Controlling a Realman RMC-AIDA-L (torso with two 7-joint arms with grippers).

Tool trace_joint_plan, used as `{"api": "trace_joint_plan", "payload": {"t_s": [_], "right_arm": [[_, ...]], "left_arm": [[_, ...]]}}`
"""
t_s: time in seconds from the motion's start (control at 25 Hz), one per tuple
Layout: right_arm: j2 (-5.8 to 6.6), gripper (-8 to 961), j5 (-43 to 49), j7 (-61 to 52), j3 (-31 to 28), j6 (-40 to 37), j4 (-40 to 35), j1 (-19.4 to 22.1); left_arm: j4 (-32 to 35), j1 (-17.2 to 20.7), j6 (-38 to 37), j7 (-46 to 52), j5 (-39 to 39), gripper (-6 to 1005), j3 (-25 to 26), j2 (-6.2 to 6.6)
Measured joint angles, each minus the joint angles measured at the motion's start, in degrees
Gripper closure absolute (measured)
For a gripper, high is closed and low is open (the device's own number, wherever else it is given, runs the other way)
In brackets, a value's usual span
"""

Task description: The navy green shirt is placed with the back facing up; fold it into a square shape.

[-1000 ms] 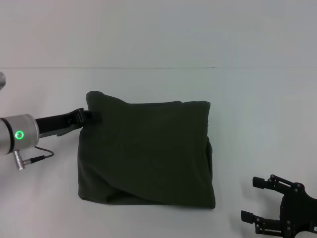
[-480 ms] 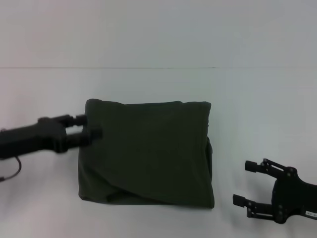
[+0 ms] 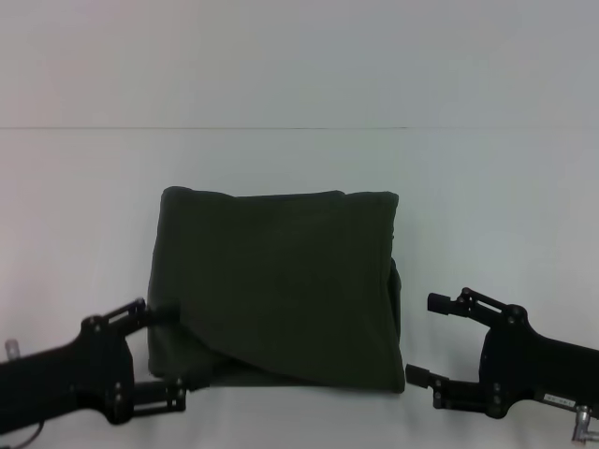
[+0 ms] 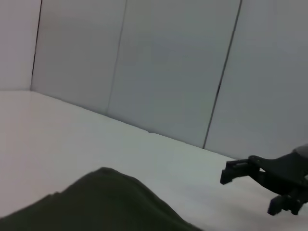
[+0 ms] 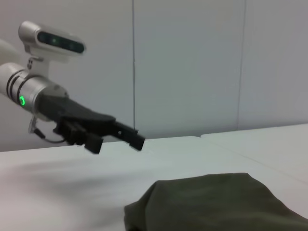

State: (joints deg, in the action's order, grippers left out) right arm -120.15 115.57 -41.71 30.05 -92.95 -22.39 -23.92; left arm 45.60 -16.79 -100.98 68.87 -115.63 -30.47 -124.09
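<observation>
White table [image 3: 84, 187] — folded navy green shirt [image 3: 276, 290] between two open claws.

Both hands [image 3: 167, 356] [image 3: 428, 340] now at shirt's [image 3: 276, 295] near corners

Bare table [image 3: 84, 187] surrounds the navy green shirt [image 3: 276, 285].

Navy green shirt [image 3: 276, 290] lies folded into a rough square on the white table [image 3: 505, 196]; left gripper [image 3: 166, 353] open at its near left corner, upper finger above the cloth edge; right gripper [image 3: 425, 340] open just beside the near right corner.
</observation>
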Motion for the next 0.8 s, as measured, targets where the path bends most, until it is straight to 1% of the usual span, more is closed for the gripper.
{"api": "trace_joint_plan", "payload": {"t_s": [0.16, 0.28, 0.48, 0.8], "right_arm": [[0.0, 33, 0.0, 3.19, -0.27, 0.95, 2.54, 0.51], [0.0, 34, 0.0, 4.55, -0.26, 2.79, 4.18, 0.76], [-0.02, 35, 0.0, 7.67, -0.26, 7.44, 6.75, 0.88], [-0.14, 38, -1.45, 8.89, -0.52, 8.99, 8.06, 0.9]], "left_arm": [[-4.68, 2.91, 0.37, -5.55, -0.3, 56, 0.1, 0.13], [-8.44, 4.11, 0.52, -11.08, 0.74, 58, 1.13, 0.06], [-11.47, 4.45, 3.34, -13.56, 0.27, 60, 1.53, 0.23], [-13.17, 4.21, 4.82, -14.94, 0.53, 55, 1.77, 0.2]]}}
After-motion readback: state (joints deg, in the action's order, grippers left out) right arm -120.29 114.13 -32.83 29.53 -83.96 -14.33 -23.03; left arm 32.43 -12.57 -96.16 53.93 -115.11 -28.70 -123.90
